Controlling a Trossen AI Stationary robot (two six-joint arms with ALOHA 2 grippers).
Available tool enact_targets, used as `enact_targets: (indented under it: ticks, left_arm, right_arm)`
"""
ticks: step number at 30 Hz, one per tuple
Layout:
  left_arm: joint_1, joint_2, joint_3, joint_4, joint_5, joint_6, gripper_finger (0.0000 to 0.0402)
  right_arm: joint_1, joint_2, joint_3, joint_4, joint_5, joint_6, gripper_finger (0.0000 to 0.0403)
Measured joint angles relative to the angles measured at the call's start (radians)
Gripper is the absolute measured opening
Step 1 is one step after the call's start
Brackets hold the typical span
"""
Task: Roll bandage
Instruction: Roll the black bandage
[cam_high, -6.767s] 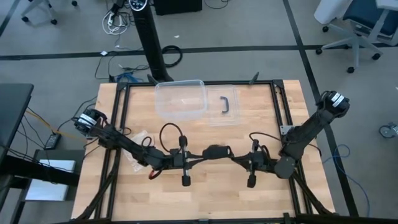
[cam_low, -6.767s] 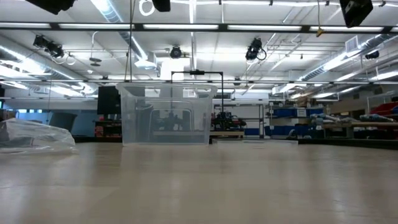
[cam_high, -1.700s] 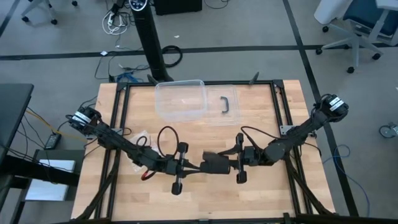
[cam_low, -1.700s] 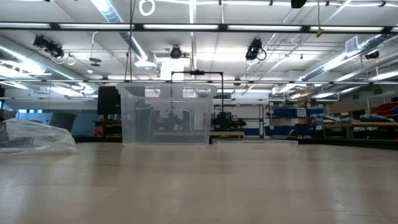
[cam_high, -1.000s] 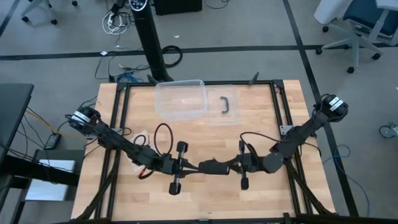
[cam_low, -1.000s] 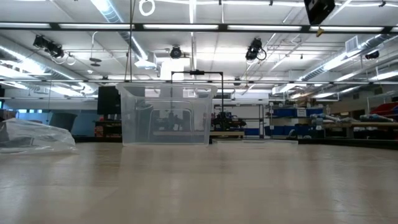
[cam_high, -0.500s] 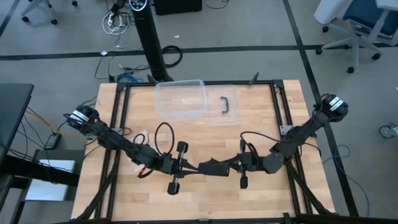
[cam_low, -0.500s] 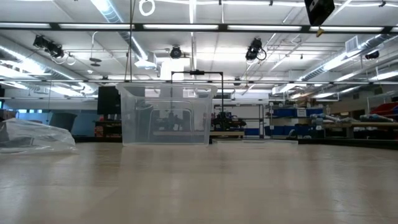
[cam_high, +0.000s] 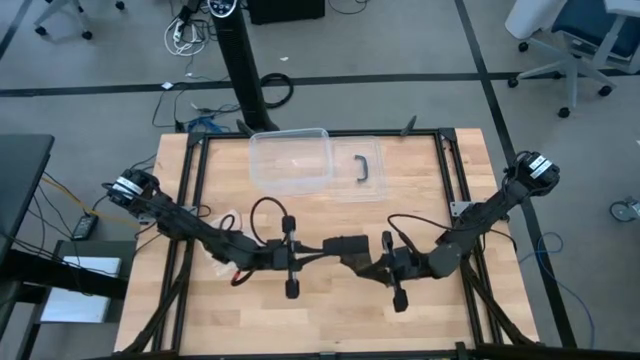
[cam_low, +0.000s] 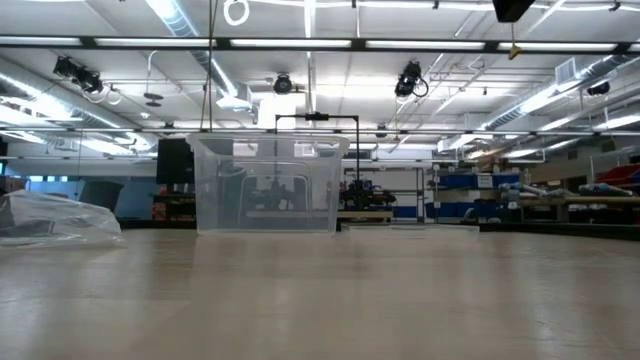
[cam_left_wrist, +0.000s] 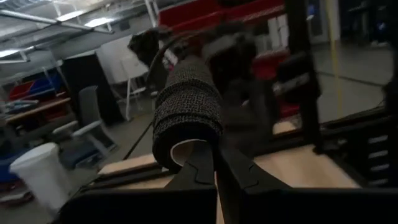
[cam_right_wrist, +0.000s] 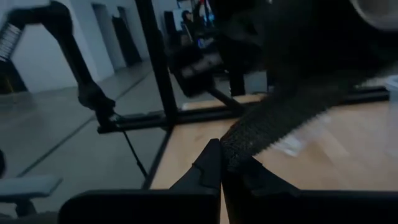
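Note:
The bandage is a black roll held in the air over the table's middle. A short black strip runs from it to my right gripper. My left gripper comes from the table's left and is shut on the roll. My right gripper comes from the right and is shut on the strip. The low view shows neither the bandage nor the fingers. My left gripper pinches the rim of the roll's near end, beside its pale hollow core, between its two fingers. The fingers come about level from the table's left. The roll stands out beyond them, clear of the table. My right gripper pinches the strip's free end between its two fingers, coming from the table's right. The strip runs from the fingers up to the roll in a fairly straight line, clear of the table.
A clear plastic box stands at the table's far middle, with its lid with a black handle beside it. A crinkly clear bag lies left of centre under my left arm. Black cables loop above both arms.
My left gripper has turned about its wrist and carried the roll a little toward the table's far edge. My right gripper has gone slightly toward the near edge, so the strip between them shows longer. Both have stayed shut.

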Motion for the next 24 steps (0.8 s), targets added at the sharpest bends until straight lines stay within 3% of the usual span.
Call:
enact_targets:
  ticks: [13,24]
  left_arm:
    - [0.012,0.057,0.001,-0.096,-0.049,-0.036,0.0]
    - [0.012,0.066,0.001,-0.127,0.04,-0.071,0.0]
  right_arm:
    - [-0.082,0.0,0.0,0.113,-0.014,-0.002,0.0]
    - [-0.14,0.0,0.0,0.082,-0.019,0.132,0.001]
